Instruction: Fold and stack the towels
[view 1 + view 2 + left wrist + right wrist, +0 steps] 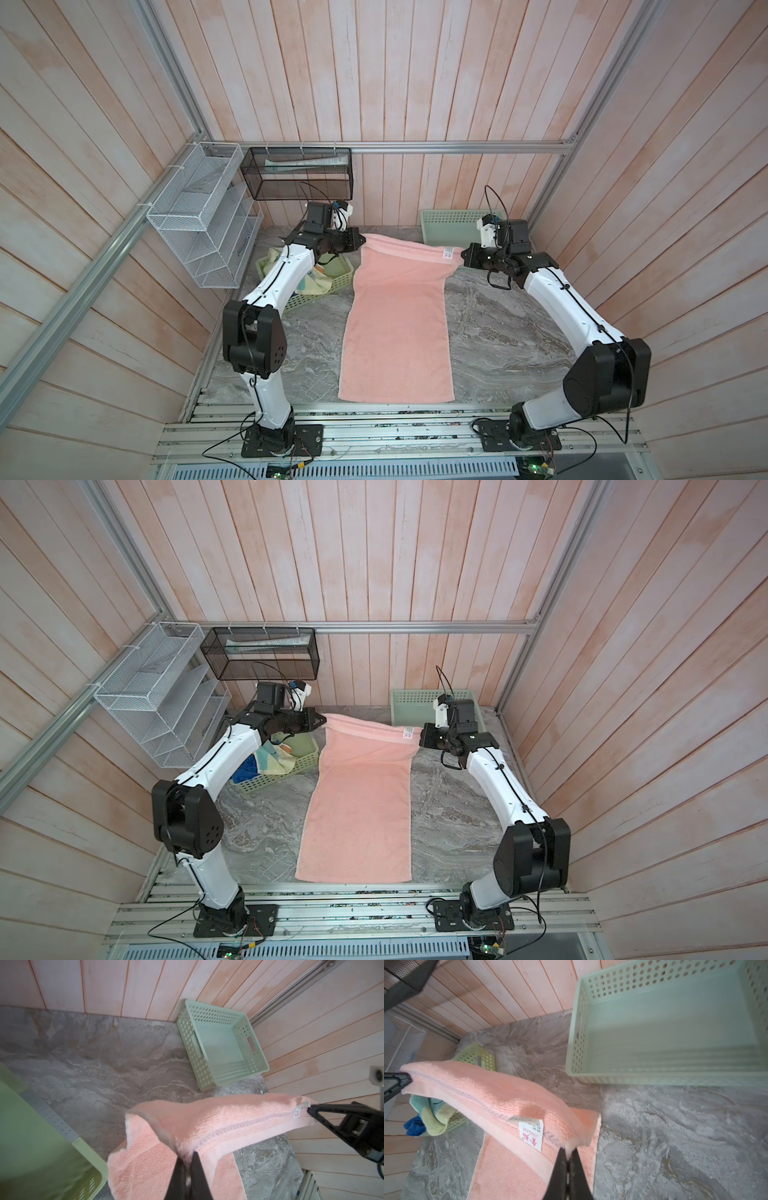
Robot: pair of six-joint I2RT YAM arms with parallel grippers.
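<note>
I'm pinching the far corners of the salmon towel (397, 324), its near half lying flat on the table (498, 332), left gripper (361, 240) and right gripper (464, 254) both clamped on it, aiming to carry them nearward level and taut

Mint basket (453, 220), black mesh rack (297, 172)

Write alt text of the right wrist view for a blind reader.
The right end effector pinches a raised corner of the pink towel beside its label; the left end effector holds the far corner. Beyond sit a mint basket, empty, and a lime basket holding a yellow towel and a blue towel.
</note>
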